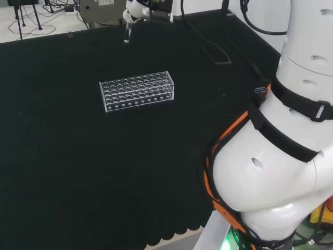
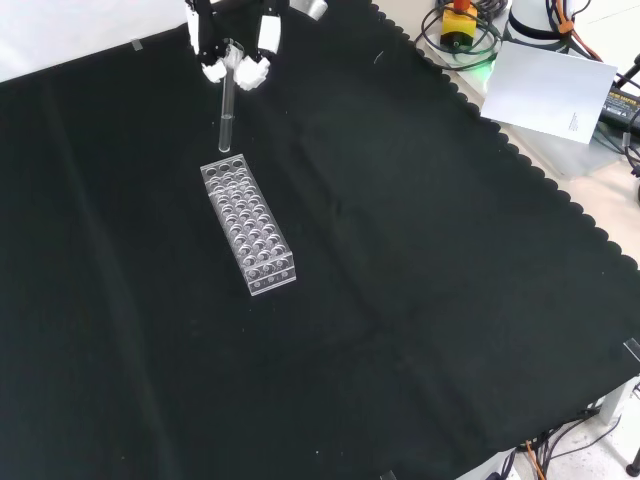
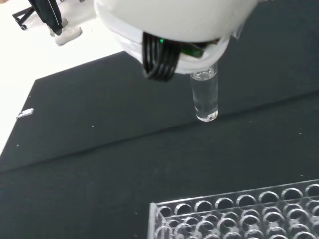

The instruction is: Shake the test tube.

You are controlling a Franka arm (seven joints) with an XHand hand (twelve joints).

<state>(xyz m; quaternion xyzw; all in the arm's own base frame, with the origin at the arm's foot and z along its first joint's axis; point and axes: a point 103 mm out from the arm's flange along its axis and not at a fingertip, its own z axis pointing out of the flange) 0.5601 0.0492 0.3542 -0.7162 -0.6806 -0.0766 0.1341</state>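
Scanning the front view from its left edge, you first cross bare black cloth (image 2: pixel 120 330), then reach the hand (image 2: pixel 232 52) at the top, left of centre. Its white fingertips (image 2: pixel 214 70) are curled in and pinch the upper end of the test tube (image 2: pixel 227 110), which hangs upright below them, clear of the cloth. The tube's rounded lower end sits just above the far end of the clear tube rack (image 2: pixel 248 227), though you cannot tell from this view whether it is directly over a hole. The rack lies on the cloth and runs from below the tube down and to the right. Further right you see more cloth with a scalloped edge, then a white sheet of paper (image 2: pixel 545 92) off the cloth near the top right corner.

In the head view, the rack (image 1: pixel 137 91) lies left of centre, the hand (image 1: pixel 136 9) is at the top edge above it with the tube (image 1: pixel 126 35) hanging from it, and the white arm links (image 1: pixel 281 156) stand at the right.

In the wrist view, you see the tube (image 3: pixel 205 95) reaching down from the blurred white palm (image 3: pixel 174 22), its bottom in the air and apart from the rack (image 3: pixel 234 211) with its rows of holes.
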